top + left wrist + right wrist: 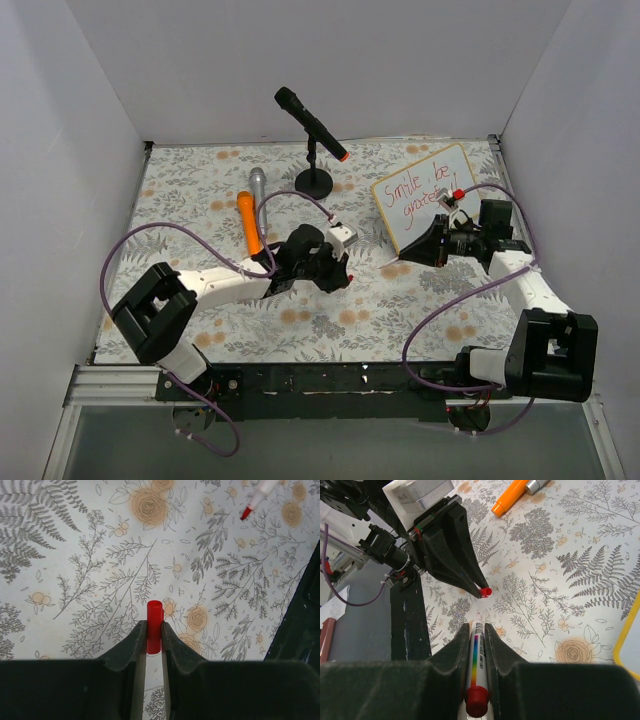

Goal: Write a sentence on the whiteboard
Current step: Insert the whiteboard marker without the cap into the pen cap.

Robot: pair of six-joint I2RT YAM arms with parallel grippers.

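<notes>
The whiteboard (414, 226) stands tilted at the upper right of the overhead view, on the flower-printed table cover (190, 200) near the right wall. The sentence (420, 188) runs across the board in red handwriting in two slanted lines. It reads "Smile, be" above and "grateful" below (the last letters are partly covered by the arm in front).

The right gripper (476, 629) is at the bottom centre of its wrist view. Its two black fingers are pressed together on a white marker (477, 657) that lies lengthwise between them. The marker's red end (476, 701) is nearest the camera and its writing end pokes out past the fingertips. A rainbow stripe runs along the barrel beside a line of small print, which is too small to read. At the right edge of this view, a strip of the board's yellow rim shows.

The left gripper (154, 630), low in the middle of its wrist view, has its fingers clamped on a small red cap (154, 611) that stands upright between the tips. The uncapped red tip of the marker reaches in at the upper right corner of that frame.

Overhead, the two grippers face each other just right of centre, close together but apart. A black microphone (310, 122) with an orange band leans on a small round stand (315, 182) at the top centre. To its left, an orange microphone (248, 222) and a grey microphone (258, 188) lie on the cover. No writing on them can be made out.
</notes>
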